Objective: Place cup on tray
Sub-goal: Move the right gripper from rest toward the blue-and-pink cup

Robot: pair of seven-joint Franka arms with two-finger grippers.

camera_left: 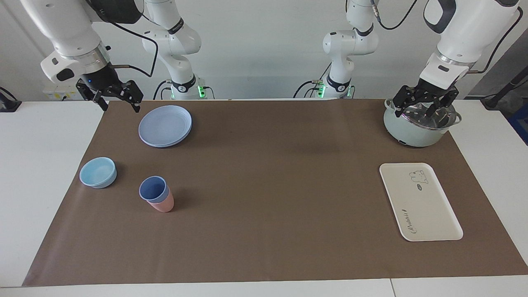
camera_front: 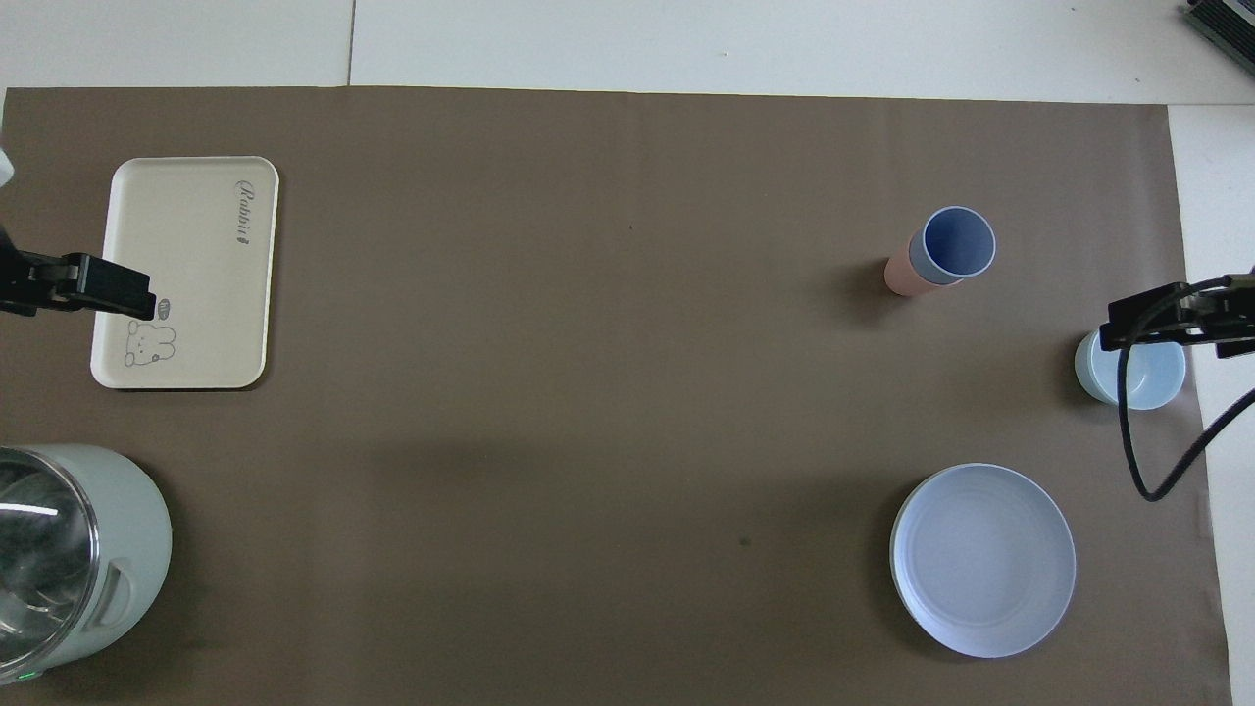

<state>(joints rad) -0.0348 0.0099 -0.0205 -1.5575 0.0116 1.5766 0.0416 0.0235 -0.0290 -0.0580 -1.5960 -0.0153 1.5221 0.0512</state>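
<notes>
Periwinkle cup (camera_left: 153, 189): sitting nested in a salmon-pink tumbler (camera_left: 164, 203) on the brown mat (camera_left: 264, 206), toward the right arm's end of the table, farther from the robots than the blue plate (camera_left: 165, 125) and beside the light-blue bowl (camera_left: 98, 172).
Tray (camera_left: 429, 214): lying flat on the mat toward the left arm's end, well apart from the cup, carrying nothing.
Right gripper (camera_left: 119, 100): hanging high over the mat near the light-blue bowl, fingers spread, gripping nothing, well apart from the cup.
Left gripper (camera_left: 416, 108): hovering high over the tray, fingers spread, holding nothing; the tray is lying farther from the robots than the pale green pot with its glass lid.
</notes>
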